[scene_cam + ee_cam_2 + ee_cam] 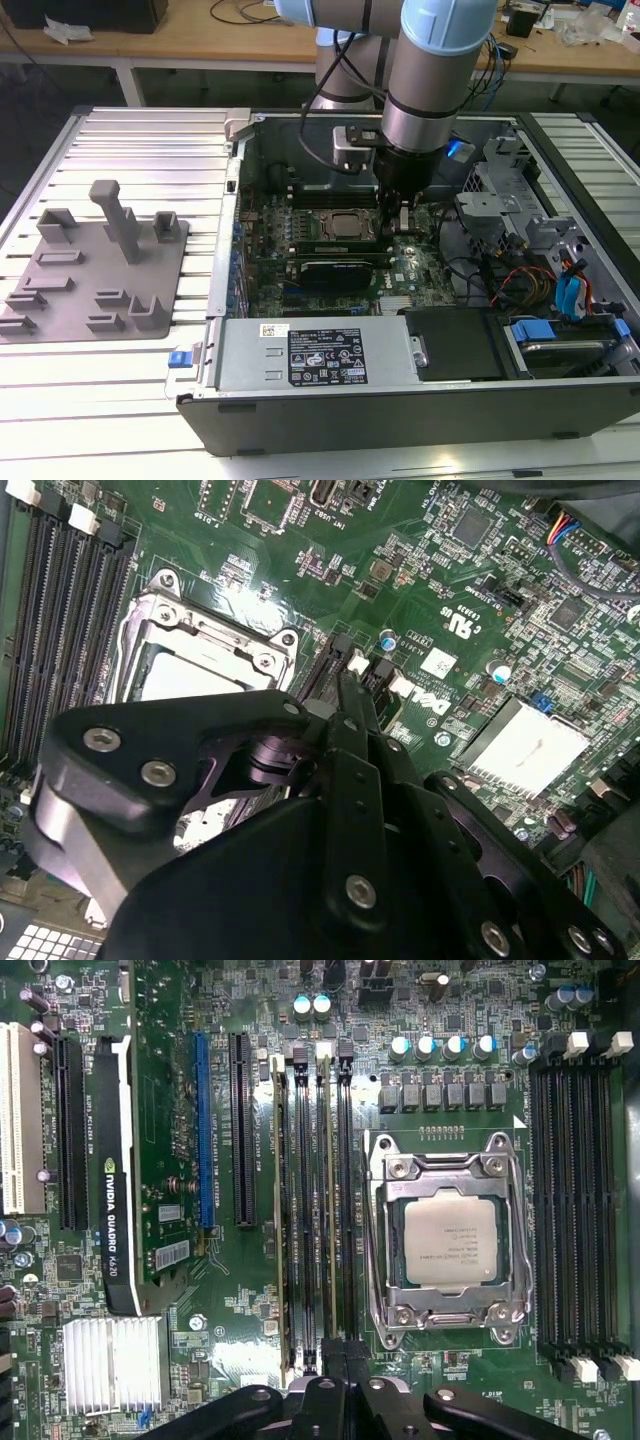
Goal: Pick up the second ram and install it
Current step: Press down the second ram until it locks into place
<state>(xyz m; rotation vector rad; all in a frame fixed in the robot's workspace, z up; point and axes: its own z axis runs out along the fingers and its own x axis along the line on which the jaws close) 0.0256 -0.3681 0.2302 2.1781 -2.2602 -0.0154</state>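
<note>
Here, claw (398, 215) low inside open computer case (420, 400), just above memory slots beside silver processor (450, 1242). Second ram (327, 1210) stands on edge in slot. Claw fingers (335, 1375) close together at its end; grip on it unclear.

We're seeing white lettering along the black expansion card (118, 1190), fine print on the processor (450, 1243) lid, white silkscreen marks on the motherboard (440, 570) and a black printed label (325, 358) on the power supply (250, 365), mostly too small for reading.
</note>
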